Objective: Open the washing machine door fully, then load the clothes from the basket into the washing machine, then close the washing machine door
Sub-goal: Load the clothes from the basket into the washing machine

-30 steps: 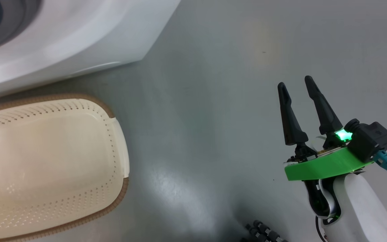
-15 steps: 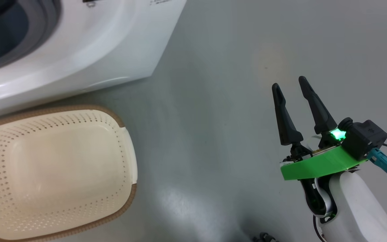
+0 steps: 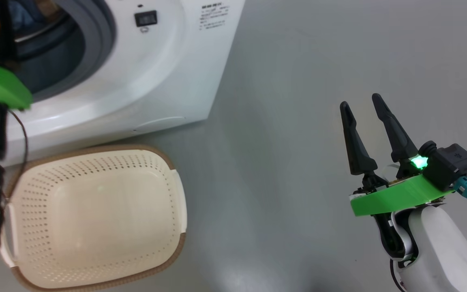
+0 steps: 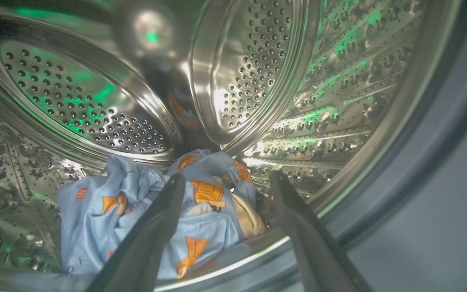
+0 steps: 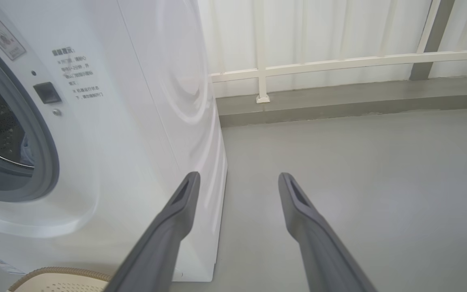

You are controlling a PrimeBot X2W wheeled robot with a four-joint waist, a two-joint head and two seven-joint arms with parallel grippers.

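The white washing machine (image 3: 168, 61) is seen standing on a grey floor (image 3: 282, 142), its grey-gasketed drum mouth uncovered. The cream basket (image 3: 95, 219) is set on the floor just in front of it, its brown rim close to the machine's base. The light blue clothes (image 4: 91, 227), printed with orange figures, are heaped at the bottom of the steel drum (image 4: 258, 73). The left gripper (image 4: 227, 176) is held at the drum mouth above the heap, fingers spread wide and nothing clasped; contact with the fabric cannot be judged. The right gripper (image 3: 360, 100) is poised over the floor, well apart from the basket, likewise spread and holding nothing.
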